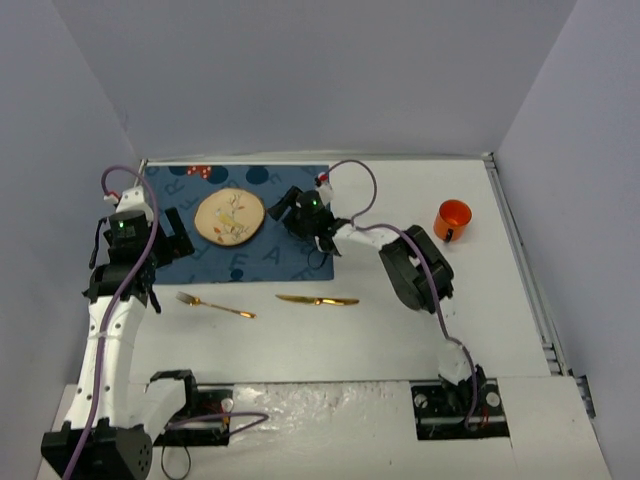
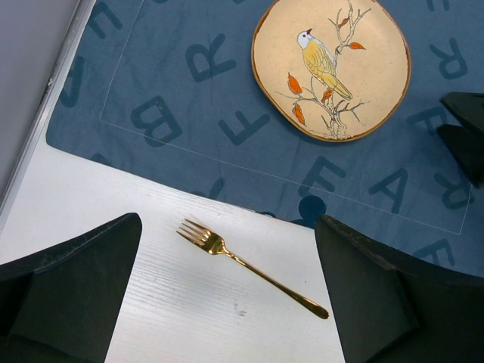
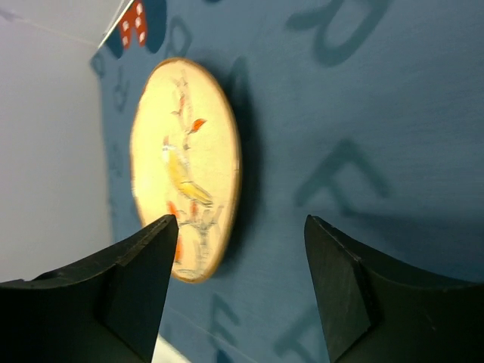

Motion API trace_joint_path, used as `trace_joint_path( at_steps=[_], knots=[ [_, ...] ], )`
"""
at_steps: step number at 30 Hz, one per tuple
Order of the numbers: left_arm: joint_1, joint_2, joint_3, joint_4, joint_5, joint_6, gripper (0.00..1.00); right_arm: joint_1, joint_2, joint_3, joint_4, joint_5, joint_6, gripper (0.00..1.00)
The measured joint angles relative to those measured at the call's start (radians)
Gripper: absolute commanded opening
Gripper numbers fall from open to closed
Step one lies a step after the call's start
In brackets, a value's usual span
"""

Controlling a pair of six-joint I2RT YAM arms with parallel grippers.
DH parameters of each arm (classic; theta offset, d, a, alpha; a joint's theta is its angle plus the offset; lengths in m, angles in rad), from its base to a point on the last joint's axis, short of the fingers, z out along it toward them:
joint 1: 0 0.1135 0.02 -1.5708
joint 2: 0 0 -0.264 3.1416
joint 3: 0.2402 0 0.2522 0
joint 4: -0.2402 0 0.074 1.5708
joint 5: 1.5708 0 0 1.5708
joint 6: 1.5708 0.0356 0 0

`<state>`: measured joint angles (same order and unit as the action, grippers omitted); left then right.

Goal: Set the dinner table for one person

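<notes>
Plate (image 1: 229, 216) is seen from above set on the placemat (image 1: 290, 255), far left on the table (image 1: 400, 340); fork (image 1: 215, 305), knife (image 1: 318, 300) and cup (image 1: 452, 219) are left unplaced; left wrist: the left gripper (image 2: 228, 227) is spread empty over the fork; right wrist: the right gripper (image 3: 240, 223) is parted, empty, the plate blurred.

One each: plate (image 1: 230, 216), fork (image 1: 215, 305), knife (image 1: 318, 300), cup (image 1: 451, 219), placemat (image 1: 290, 255)

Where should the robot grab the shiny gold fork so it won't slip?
Grip the fork by the middle of its thin, straight handle, not the tines. It lies flat on the white dinner table, so come straight down from above with the fingers set across the handle.
</notes>
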<state>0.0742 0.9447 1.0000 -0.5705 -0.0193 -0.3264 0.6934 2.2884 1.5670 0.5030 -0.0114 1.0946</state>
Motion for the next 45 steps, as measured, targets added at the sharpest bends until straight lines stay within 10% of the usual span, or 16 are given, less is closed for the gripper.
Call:
trace_joint_path(
  at_steps=[10, 23, 45],
  knots=[
    [0.006, 0.0, 0.0, -0.002, 0.0, 0.0, 0.97, -0.158, -0.446, -0.396, -0.085, 0.169, -0.373, 0.86],
    [0.017, 0.0, 0.0, -0.002, 0.006, 0.0, 0.97, -0.556, -0.915, -0.677, -0.282, 0.297, -0.69, 0.81],
    [0.019, 0.0, 0.0, -0.002, 0.019, -0.001, 0.97, -0.74, -0.7, -0.694, -0.25, 0.175, -0.828, 0.54]
  ],
)
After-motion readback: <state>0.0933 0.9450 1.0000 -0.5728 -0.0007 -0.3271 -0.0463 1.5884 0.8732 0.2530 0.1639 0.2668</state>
